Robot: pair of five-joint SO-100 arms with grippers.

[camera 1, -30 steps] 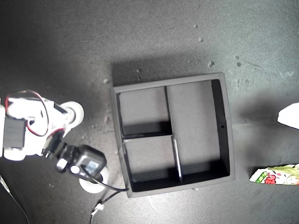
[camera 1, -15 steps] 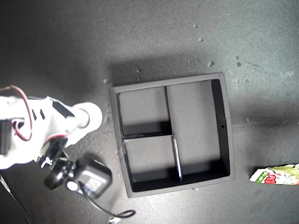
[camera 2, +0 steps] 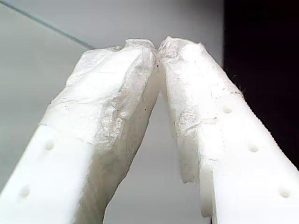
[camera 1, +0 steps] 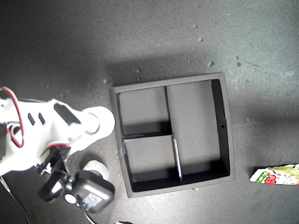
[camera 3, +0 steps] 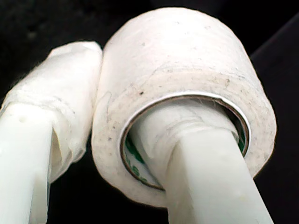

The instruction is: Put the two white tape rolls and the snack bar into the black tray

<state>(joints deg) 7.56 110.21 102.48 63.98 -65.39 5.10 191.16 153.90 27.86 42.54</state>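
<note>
Second pincer is clenched on a white tape roll: one finger runs through the roll's open centre, the other presses on the outer wall, so the wall is pinched between them. In the exterior view this carried roll shows at the arm's tip just beside the black tray, close to the tray's wall on the exterior view's left and not yet over any compartment. The other white tape roll lies on the table near the tray's lower corner on the exterior view's left, partly hidden by the arm's black camera housing. The snack bar lies on the table well apart from the tray, at the exterior view's right edge, partly out of frame. All three tray compartments look empty. First pincer is shut with fingertips touching and nothing between them; it does not show in the exterior view. Risks, by my judgement: the roll is held low beside the wall, so a sideways move without lift could knock the wall and shove the tray. On release the roll may hang on the finger threaded through it, then drop on edge and roll out or straddle a divider.
</note>
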